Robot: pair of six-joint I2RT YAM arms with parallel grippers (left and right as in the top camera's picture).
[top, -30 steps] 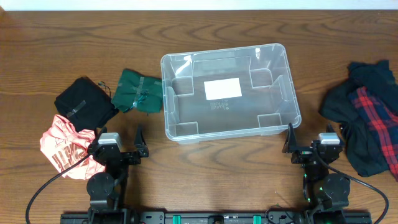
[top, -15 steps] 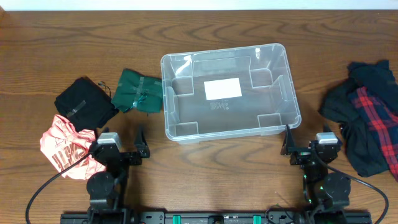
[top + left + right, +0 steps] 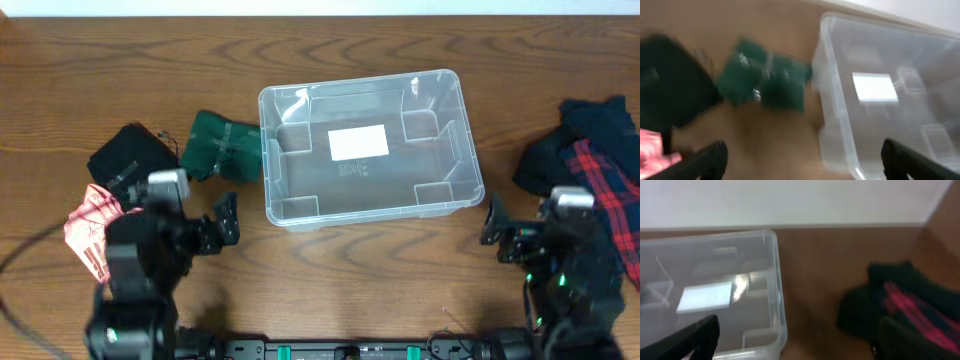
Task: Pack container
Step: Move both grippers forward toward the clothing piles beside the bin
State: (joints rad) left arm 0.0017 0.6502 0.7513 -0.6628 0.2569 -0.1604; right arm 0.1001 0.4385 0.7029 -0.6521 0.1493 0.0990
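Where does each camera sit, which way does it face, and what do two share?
Overhead: above the table, looking straight down at the container; shows left hand and right hand, both open.
Left wrist: on the left arm, facing green cloth and container; own fingers at bottom.
Right wrist: on the right arm, facing container and plaid clothes; own fingers at bottom.
Both wrist views show the container's white label.

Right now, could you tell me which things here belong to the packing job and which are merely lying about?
Job: container, left gripper, right gripper.
Lying about, perhaps for packing: green cloth, black cloth, pink cloth, plaid pile.
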